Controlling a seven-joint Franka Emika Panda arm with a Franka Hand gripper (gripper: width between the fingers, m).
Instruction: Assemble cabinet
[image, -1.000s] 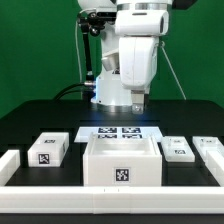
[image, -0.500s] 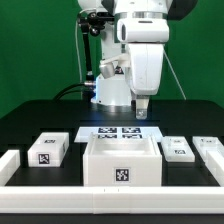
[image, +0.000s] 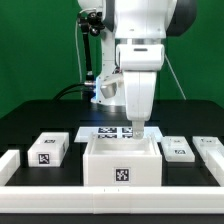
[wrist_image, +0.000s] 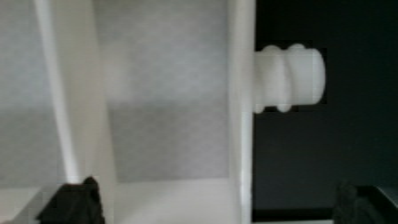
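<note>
The cabinet (image: 120, 160) is a big white boxy body with a tag on its front, standing at the middle of the black table. My gripper (image: 140, 131) hangs just above the cabinet's back corner on the exterior view's right. In the wrist view the cabinet (wrist_image: 160, 100) fills most of the picture, with an inner partition and its side wall (wrist_image: 240, 110). A round ribbed white knob (wrist_image: 294, 75) sticks out from that wall. My gripper (wrist_image: 217, 205) is open and empty, its dark fingertips (wrist_image: 71, 203) on either side of the wall, apart from it.
The marker board (image: 108, 132) lies behind the cabinet. A white tagged block (image: 48, 150) lies to the exterior view's left, and two white tagged parts (image: 178, 149) (image: 212, 150) to its right. A long low white bar (image: 60, 190) runs along the front edge.
The arm has come down and forward, from well above the marker board to just over the cabinet's back corner. The gripper stays open. No part on the table has moved.
</note>
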